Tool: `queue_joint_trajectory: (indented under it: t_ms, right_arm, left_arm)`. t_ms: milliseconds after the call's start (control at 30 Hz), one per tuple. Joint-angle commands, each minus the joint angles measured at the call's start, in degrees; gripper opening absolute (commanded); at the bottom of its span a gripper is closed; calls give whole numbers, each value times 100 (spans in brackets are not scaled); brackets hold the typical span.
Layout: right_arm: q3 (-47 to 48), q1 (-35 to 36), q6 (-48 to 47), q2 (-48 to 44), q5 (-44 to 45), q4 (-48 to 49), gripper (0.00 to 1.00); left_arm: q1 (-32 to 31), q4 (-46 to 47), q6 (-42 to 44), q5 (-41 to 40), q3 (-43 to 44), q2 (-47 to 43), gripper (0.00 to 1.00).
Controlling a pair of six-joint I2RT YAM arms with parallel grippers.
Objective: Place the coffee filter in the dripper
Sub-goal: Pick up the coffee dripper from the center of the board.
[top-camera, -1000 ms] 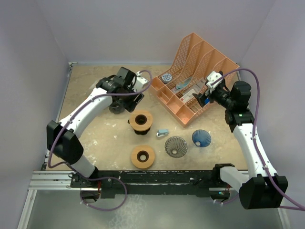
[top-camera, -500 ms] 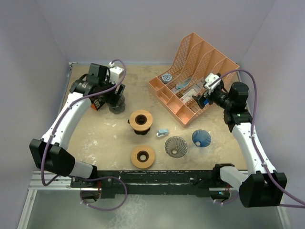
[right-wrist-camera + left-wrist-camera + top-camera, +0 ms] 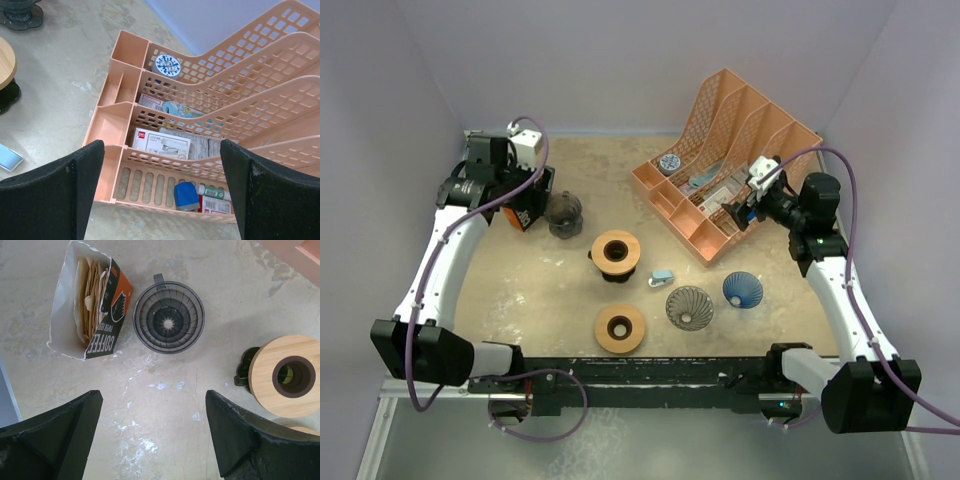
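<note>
Left claw [image 3: 152, 407], spread wide, should dip into the torn orange cardboard box [image 3: 111, 307], pinching one brown paper filter [image 3: 90, 290] only.

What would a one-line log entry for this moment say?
left gripper open, facing filter box and dark dripper | right gripper open over orange organizer | dripper empty, filters in box

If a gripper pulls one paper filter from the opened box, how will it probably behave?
The filters look thin and crinkled, so probably floppy and very light. They sit packed together in the box, so neighbours may come out too. The cardboard box might slide.
</note>
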Motion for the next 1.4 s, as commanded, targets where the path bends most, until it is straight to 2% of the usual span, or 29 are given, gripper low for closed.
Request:
queue_joint_trajectory:
  t_ms: [0,467,733,1000,1133,1267,1367]
  right_arm:
    - [74,-18,-5,-193,-264,185,100]
    - [102,-10,-33,-221,-525,7,100]
    - [106,-9,-207,-60,-755,-220,100]
    - [658,57,-1625,269,-778,-2022,100]
    - [816,210,-2510,298,-264,-2950,100]
    - [899,320,-3247,331,179,-3822,99]
    - [943,594,-3410,373,157,-4100,99]
  left_arm:
    - [77,290,-176,-65,194,72,84]
    - [312,293,60,384,522,717,84]
    - [282,24,609,1293,520,879,83]
    - [-247,119,974,1059,-11,657,81]
    - [-590,427,1063,733,-414,314,81]
    - [-668,755,1069,635,-723,48,81]
    - [-673,918,1065,575,-877,-34,81]
